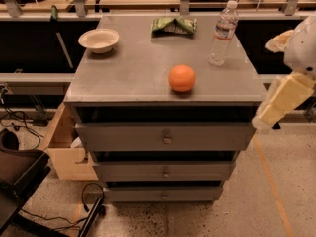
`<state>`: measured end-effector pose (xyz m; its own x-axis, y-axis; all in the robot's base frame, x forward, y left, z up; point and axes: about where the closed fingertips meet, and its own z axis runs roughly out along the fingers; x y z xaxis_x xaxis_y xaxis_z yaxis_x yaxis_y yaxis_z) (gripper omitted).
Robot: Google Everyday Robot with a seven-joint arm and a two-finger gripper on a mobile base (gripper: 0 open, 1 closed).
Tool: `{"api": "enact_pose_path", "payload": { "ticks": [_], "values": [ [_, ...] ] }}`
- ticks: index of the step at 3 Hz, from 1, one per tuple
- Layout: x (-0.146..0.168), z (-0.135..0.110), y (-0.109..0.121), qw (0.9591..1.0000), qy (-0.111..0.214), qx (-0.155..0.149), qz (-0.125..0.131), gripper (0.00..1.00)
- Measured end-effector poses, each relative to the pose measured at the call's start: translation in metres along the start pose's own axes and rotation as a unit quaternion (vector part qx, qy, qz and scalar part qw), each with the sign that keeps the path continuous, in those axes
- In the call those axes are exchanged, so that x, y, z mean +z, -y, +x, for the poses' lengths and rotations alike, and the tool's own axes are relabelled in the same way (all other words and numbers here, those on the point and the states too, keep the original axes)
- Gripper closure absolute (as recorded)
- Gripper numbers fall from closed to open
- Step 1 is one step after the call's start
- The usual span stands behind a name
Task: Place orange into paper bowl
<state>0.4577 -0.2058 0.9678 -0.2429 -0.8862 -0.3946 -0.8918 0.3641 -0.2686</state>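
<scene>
Quick count: one orange (181,78), one paper bowl (99,40), one water bottle (223,33) and one green snack bag (173,25), so four things on top of the one grey cabinet (131,70). It's got three drawers (123,137) in front. One wooden box (64,154) sits left of it, and one gripper (276,105) hangs just off its right side.

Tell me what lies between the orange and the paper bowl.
Nothing: in the camera view, only bare cabinet top separates the orange and the paper bowl. The pincer hangs off the cabinet's right side.
</scene>
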Motion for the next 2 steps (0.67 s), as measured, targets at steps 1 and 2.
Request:
{"api": "enact_pose_path", "payload": {
  "ticks": [1, 2],
  "values": [
    [0.028, -0.006, 0.001, 0.9947, 0.096, 0.037, 0.005, 0.00],
    [0.049, -0.028, 0.020, 0.9763, 0.208, 0.053, 0.029, 0.00]
  ]
}}
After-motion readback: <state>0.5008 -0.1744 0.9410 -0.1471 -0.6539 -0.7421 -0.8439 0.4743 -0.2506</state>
